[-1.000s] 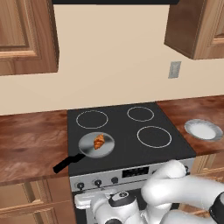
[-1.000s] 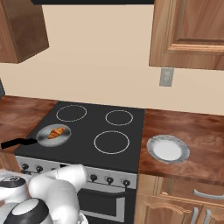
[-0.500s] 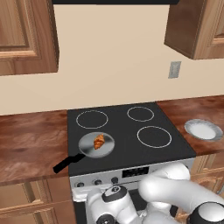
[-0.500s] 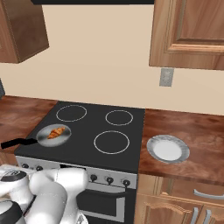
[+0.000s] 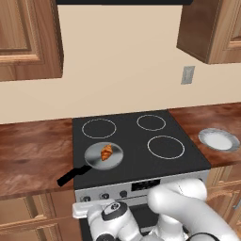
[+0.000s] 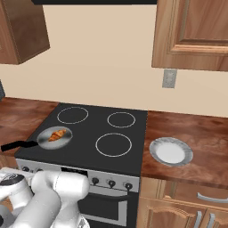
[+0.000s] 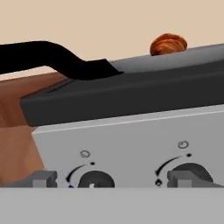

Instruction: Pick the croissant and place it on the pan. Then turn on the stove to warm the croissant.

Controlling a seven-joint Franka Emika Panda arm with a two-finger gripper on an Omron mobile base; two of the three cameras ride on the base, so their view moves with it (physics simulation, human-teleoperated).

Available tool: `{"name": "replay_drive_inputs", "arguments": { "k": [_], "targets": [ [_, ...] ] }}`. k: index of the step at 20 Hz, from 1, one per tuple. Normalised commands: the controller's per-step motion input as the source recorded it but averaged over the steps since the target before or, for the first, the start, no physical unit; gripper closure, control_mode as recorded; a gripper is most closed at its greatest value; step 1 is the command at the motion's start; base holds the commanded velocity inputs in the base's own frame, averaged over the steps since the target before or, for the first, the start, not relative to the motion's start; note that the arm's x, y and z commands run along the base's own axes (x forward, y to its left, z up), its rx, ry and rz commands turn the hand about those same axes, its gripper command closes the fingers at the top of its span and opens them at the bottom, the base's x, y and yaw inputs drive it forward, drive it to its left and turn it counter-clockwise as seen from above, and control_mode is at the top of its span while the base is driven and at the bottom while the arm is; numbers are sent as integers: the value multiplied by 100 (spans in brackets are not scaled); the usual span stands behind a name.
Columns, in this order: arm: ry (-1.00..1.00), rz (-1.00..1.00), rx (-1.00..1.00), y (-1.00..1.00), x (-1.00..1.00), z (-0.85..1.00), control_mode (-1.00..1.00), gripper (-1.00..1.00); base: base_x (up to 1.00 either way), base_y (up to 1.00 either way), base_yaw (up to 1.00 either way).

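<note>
With the croissant [image 5: 107,151] already on the pan [image 5: 96,159] at the stove's [image 5: 141,141] front-left corner, the open tool [image 7: 113,180] should centre squarely on one knob [image 7: 95,179] before closing.

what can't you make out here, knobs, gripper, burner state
- Knobs: hand view, lower halves hidden behind the gripper's grey body; setting unreadable.
- Knobs in the left base view: partly hidden behind the arm.
- Gripper: hand view, just the fingertips and part of the body show, spread wide, nothing between them.
- Stove: too coarse to tell if the ring under the pan is on.
- Croissant: hand view, lower part behind the pan rim.
</note>
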Motion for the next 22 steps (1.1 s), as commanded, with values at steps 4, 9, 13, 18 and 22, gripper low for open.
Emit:
{"name": "replay_drive_inputs", "arguments": {
  "k": [4, 9, 13, 18, 22],
  "targets": [
    [-4, -1, 0, 23, 1, -27, -100, -100, 0, 0, 0],
    [-4, -2, 0, 8, 21, -20, -100, -100, 0, 0, 0],
    [-5, -3, 0, 0, 42, -11, -100, -100, 0, 0, 0],
    [-3, -4, 0, 0, 55, -11, -100, -100, 0, 0, 0],
    [0, -4, 0, 1, 51, -26, -100, -100, 0, 0, 0]
  ]
}}
